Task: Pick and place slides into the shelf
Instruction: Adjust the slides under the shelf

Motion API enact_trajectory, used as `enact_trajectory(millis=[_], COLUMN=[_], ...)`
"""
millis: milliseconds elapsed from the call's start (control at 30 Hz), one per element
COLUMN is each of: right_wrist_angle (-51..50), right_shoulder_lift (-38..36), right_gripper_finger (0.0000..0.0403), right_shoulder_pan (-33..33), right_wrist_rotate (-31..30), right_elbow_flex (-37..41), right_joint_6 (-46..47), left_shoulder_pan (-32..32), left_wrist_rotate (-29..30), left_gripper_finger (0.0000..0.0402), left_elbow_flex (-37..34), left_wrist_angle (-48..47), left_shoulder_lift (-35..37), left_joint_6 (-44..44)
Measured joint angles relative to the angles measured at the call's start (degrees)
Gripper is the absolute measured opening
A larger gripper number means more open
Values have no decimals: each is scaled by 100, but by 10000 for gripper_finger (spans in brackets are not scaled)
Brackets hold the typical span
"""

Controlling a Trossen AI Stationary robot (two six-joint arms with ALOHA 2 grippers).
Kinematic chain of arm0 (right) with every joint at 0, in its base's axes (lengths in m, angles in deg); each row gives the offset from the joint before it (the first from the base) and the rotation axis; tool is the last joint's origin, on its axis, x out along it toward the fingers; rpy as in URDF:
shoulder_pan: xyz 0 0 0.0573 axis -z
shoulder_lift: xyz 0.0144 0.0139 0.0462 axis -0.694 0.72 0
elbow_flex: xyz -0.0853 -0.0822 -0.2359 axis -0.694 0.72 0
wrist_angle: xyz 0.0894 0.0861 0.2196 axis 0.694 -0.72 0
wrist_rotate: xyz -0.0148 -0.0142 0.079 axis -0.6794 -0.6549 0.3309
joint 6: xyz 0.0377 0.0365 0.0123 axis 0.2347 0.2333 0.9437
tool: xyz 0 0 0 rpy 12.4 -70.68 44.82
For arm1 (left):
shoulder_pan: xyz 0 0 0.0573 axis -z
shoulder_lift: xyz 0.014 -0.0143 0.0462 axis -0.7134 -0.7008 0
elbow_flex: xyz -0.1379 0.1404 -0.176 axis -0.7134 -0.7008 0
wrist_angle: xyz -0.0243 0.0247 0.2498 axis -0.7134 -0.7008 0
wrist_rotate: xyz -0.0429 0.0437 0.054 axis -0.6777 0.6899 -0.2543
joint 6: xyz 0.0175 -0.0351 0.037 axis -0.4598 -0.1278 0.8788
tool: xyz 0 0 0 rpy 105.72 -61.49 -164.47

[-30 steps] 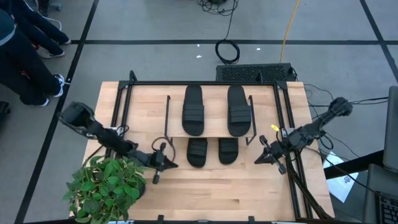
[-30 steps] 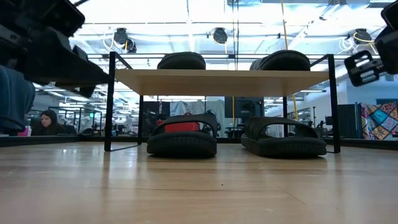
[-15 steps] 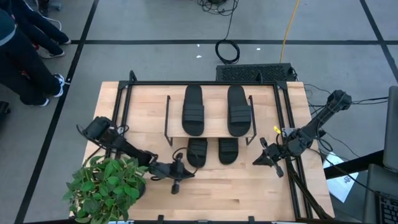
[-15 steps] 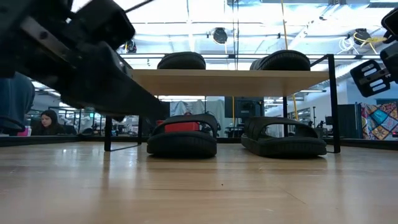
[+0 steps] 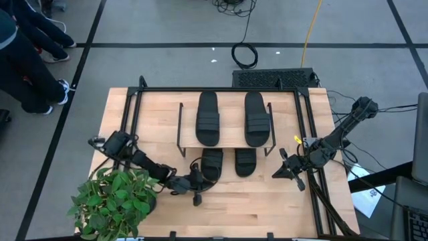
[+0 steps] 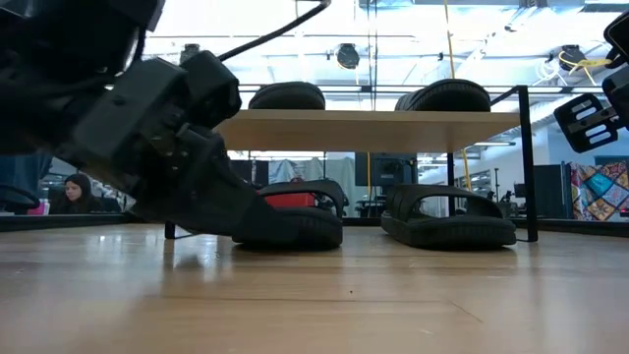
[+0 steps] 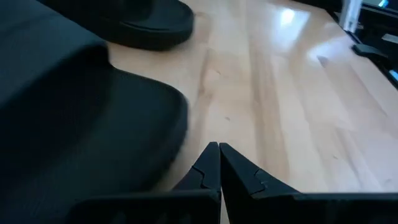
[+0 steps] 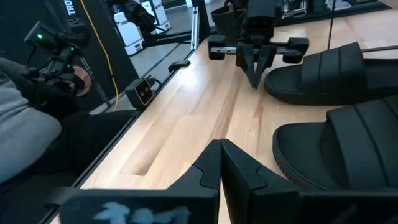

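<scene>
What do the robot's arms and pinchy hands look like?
Both arms are dark, almost black, made of thin jointed segments with black cables looping along them. The left end effector has a wide crossbar with two thin, pointed black fingers that taper like a beak. The right end effector looks the same, with notched fingertips.

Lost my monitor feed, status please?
Left gripper shut, empty, beside lower-left slide. Right gripper shut, waiting right of shelf. All four slides shelved. Nothing blocking.

Left gripper [image 5: 195, 189] swung inward, now beside left lower slide [image 5: 212, 163] (jaws closed)
</scene>
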State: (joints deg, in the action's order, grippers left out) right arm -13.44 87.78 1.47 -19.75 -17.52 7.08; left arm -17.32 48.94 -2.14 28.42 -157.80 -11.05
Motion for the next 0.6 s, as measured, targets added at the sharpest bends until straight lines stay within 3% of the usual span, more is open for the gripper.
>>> enact_trajectory(millis=[600], right_wrist_angle=[180], right_shoulder_lift=[254], right_gripper_finger=[0], right_shoulder_pan=[0], right_wrist_rotate=[-7], right_elbow_flex=[0], right_joint_6=[167], left_shoulder_pan=[-677], left_wrist_rotate=[37], left_gripper_finger=[0], left_elbow_flex=[2], left_wrist_angle=[48], left_shoulder_lift=[0], left_joint_6=[214])
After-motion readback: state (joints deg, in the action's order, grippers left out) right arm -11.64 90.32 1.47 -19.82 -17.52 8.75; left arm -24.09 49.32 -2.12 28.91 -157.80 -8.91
